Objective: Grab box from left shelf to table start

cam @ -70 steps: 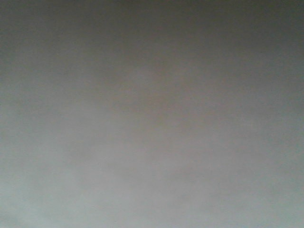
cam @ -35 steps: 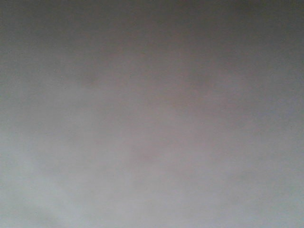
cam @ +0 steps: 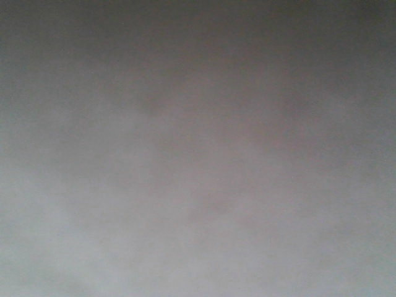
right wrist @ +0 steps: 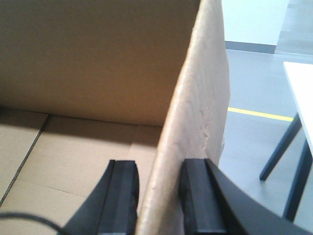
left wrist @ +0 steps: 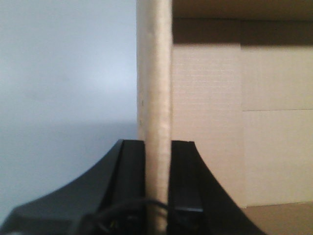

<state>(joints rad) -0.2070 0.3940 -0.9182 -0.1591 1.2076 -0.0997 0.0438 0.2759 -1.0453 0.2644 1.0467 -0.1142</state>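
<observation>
The brown cardboard box (left wrist: 244, 98) is open at the top, and I see its bare inside in both wrist views. My left gripper (left wrist: 157, 147) is shut on the top edge of one upright box wall (left wrist: 154, 73), one black finger on each side. My right gripper (right wrist: 159, 169) is shut on the opposite wall (right wrist: 205, 83), which leans slightly between the fingers. The box floor (right wrist: 63, 161) lies below. The front view is a uniform grey blur with nothing to make out. The left shelf is out of view.
To the right of the box, the right wrist view shows a white table top (right wrist: 301, 88) on dark slanted legs (right wrist: 281, 152). There is a grey floor with a yellow line (right wrist: 254, 114). A pale plain surface (left wrist: 63, 88) fills the left of the left wrist view.
The front view stays a grey blur; only its faint shading shifts.
</observation>
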